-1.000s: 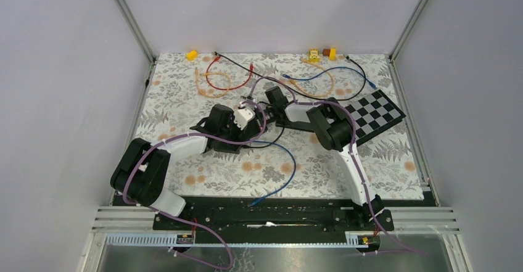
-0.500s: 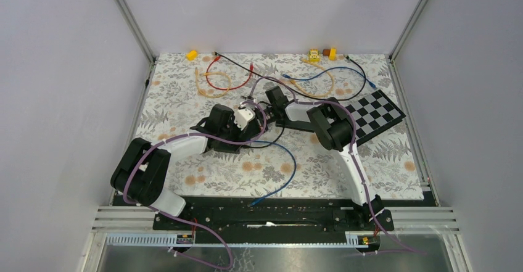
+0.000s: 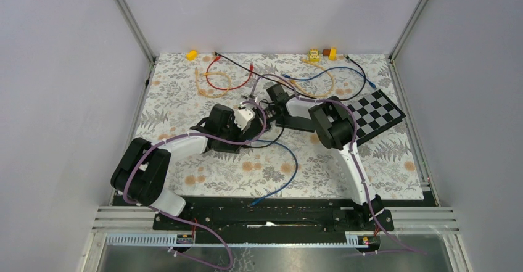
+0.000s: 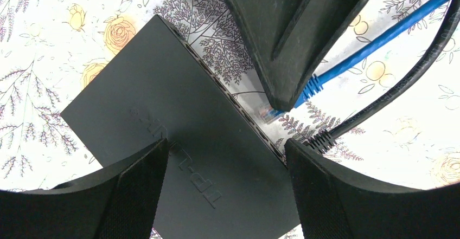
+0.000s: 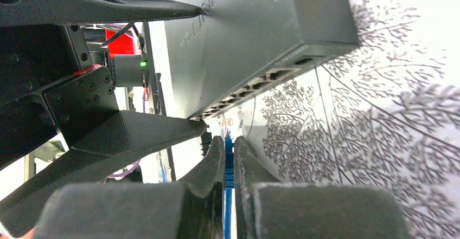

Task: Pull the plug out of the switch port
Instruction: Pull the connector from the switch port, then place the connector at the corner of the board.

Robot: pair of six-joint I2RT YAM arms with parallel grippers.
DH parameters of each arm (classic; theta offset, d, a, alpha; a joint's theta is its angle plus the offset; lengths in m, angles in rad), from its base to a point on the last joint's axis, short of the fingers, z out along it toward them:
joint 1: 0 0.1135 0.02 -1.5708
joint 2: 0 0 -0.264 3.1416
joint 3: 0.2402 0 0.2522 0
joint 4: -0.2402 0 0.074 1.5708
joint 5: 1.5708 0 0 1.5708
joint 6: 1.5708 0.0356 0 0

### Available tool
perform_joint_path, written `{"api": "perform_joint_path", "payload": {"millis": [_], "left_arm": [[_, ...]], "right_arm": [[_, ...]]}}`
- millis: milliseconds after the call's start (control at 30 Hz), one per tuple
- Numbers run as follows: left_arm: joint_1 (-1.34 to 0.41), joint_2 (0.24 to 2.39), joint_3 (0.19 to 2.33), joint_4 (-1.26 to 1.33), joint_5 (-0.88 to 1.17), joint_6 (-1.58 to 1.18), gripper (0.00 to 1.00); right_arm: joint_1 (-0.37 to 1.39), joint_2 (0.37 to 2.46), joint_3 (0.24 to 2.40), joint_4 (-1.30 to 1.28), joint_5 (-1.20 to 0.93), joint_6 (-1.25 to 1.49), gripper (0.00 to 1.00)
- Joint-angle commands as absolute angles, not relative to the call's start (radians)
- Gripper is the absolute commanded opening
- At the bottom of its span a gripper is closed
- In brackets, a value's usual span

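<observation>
Pinching the blue cable (image 5: 228, 195) just behind its plug (image 4: 266, 112) with my right gripper (image 5: 228, 157), I'm bracing the switch (image 4: 179, 147) mid-table with my left gripper's (image 4: 225, 195) spread fingers, risking the cable slipping out.

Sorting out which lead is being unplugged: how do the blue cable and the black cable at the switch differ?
The blue cable has its clear plug out of the port, just off the switch; the black cable still meets the switch's edge at its ribbed boot. The right gripper is shut on the blue cable; nothing holds the black cable. Both lie on the flowered mat and run off the same side of the switch.
</observation>
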State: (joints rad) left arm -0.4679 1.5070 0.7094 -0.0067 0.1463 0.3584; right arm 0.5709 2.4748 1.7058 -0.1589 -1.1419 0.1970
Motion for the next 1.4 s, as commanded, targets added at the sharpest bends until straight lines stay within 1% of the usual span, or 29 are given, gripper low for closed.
{"api": "perform_joint_path", "payload": {"millis": [0,233,633,700,833,900,1000,1133,1267,1367], "left_arm": [[-0.462,1.505,0.702,-0.018,0.133,0.366,0.8],[-0.462,1.503,0.712,-0.031,0.143,0.359,0.8],[-0.457,1.471,0.703,-0.017,0.166,0.346,0.84],[-0.453,1.465,0.693,-0.004,0.181,0.342,0.86],[-0.422,1.438,0.72,-0.003,0.247,0.33,0.95],[-0.399,1.435,0.748,-0.007,0.297,0.327,0.98],[-0.348,1.433,0.802,-0.038,0.404,0.327,0.99],[-0.313,1.415,0.855,-0.042,0.496,0.309,0.99],[-0.311,1.381,0.847,0.028,0.566,0.28,0.99],[-0.311,1.381,0.839,0.09,0.633,0.233,0.99]], "right_arm": [[0.538,2.53,1.707,-0.225,-1.003,0.104,0.0],[0.537,2.502,1.686,-0.186,-1.014,0.13,0.0],[0.508,2.454,1.705,-0.186,-0.979,0.177,0.0],[0.504,2.439,1.717,-0.186,-0.985,0.203,0.0],[0.499,2.344,1.791,-0.238,-0.979,0.207,0.0],[0.499,2.321,1.883,-0.317,-0.965,0.163,0.0],[0.488,2.311,2.032,-0.44,-0.944,0.111,0.0],[0.461,2.311,2.19,-0.482,-0.932,0.117,0.0],[0.435,2.309,2.276,-0.478,-0.92,0.16,0.0],[0.428,2.287,2.283,-0.443,-0.91,0.204,0.0]]}}
